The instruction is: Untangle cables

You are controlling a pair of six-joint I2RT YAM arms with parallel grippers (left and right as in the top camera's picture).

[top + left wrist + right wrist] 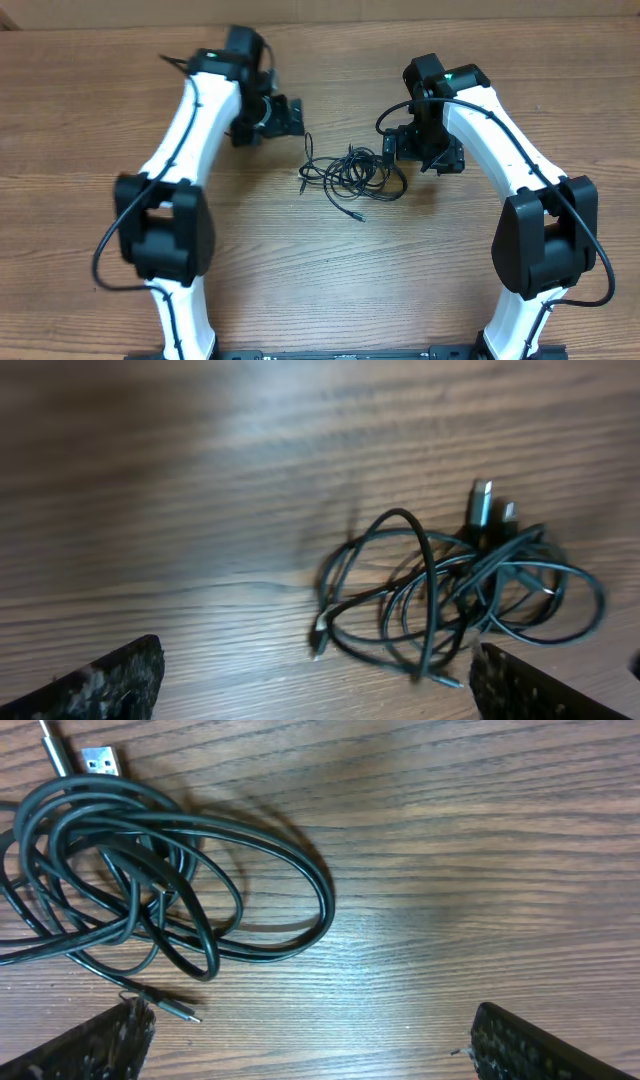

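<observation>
Desk: wood-grain top, brown, smooth, low sheen with soft glare patches. Cables: black plastic-looking jackets, smooth, faintly glossy where light catches. 2 plug ends: bright silver metal. Fingers of left pincer and fingers of right pincer: black, matt, rough, flecked pale. Arm shells: white, smooth, glossy plastic. Joints: black, duller.

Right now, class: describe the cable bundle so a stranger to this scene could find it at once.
Start at the wooden table, then look between the left gripper and the right gripper, closer to the right one. There lies a tangle of cables: thin black looping cords with small plug ends, far thinner than the wires fixed to the arms.
</observation>
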